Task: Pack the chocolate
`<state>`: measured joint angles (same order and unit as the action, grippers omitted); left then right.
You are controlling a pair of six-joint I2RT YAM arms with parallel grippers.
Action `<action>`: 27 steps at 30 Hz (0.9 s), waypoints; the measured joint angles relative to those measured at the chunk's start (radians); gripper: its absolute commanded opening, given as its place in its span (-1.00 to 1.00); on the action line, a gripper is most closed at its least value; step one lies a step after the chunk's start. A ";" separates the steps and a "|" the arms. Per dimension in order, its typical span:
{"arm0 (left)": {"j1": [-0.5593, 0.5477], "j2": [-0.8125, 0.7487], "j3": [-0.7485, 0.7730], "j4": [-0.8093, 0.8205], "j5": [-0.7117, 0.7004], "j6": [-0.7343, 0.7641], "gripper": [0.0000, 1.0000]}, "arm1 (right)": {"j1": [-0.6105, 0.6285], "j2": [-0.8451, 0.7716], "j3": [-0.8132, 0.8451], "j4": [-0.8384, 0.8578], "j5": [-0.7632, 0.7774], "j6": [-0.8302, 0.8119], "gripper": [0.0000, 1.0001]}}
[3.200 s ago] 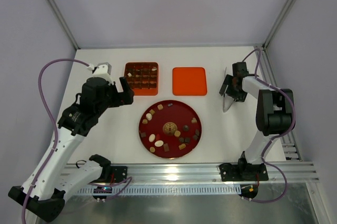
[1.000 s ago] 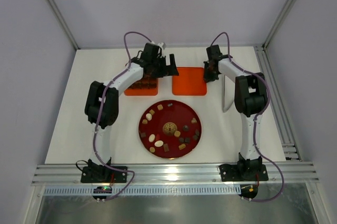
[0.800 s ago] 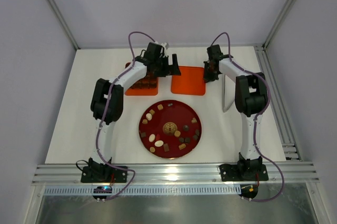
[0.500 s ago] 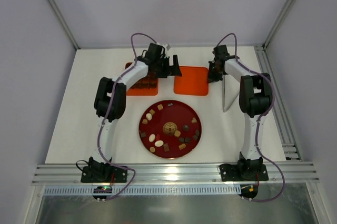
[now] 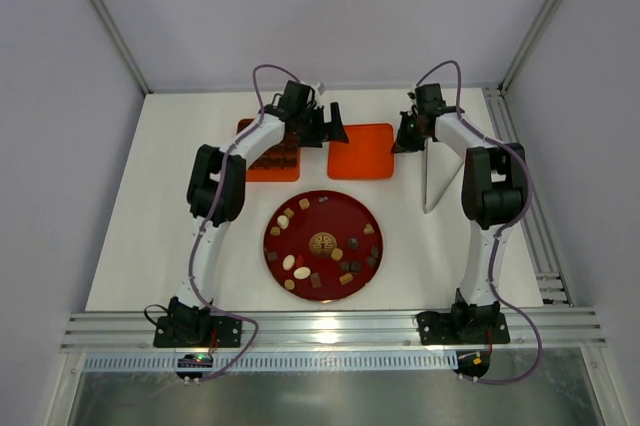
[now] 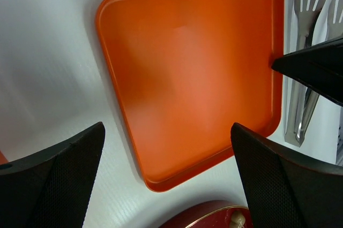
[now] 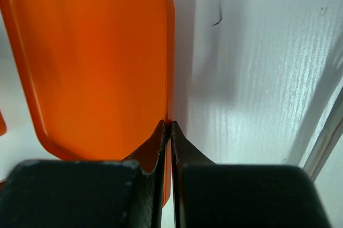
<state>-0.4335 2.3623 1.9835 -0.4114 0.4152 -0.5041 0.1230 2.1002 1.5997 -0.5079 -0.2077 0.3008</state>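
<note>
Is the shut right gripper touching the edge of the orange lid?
Cannot tell. In the right wrist view the right gripper, jaws shut, ends exactly at the right rim of the orange lid, but pressing or hovering above it look the same.

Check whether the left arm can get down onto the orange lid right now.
Probably yes. The left end effector hangs open directly above the orange lid, whose surface is bare. One caution: the right end effector, shut, sits at the lid's right edge and could crowd that side.

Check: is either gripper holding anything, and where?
Left gripper open over the lid, holding nothing. Right gripper shut, tips at the lid's right rim; grip cannot be told.
</note>
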 measured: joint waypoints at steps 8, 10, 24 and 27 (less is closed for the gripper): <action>0.000 0.026 0.013 -0.002 0.011 -0.021 0.92 | -0.043 -0.039 -0.035 0.037 -0.085 0.030 -0.92; 0.000 0.034 0.018 -0.001 0.016 -0.029 0.92 | -0.054 -0.048 -0.043 0.042 -0.102 0.039 -0.92; 0.000 0.047 0.024 0.037 0.088 -0.120 0.35 | -0.068 -0.081 -0.078 0.092 -0.209 0.078 -0.92; 0.000 0.046 0.023 0.069 0.113 -0.153 0.14 | -0.068 -0.082 -0.091 0.100 -0.227 0.091 -0.92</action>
<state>-0.4332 2.4084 2.0060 -0.3424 0.5282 -0.6571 0.0547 2.0178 1.5089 -0.4080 -0.4343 0.3916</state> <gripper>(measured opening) 0.647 0.043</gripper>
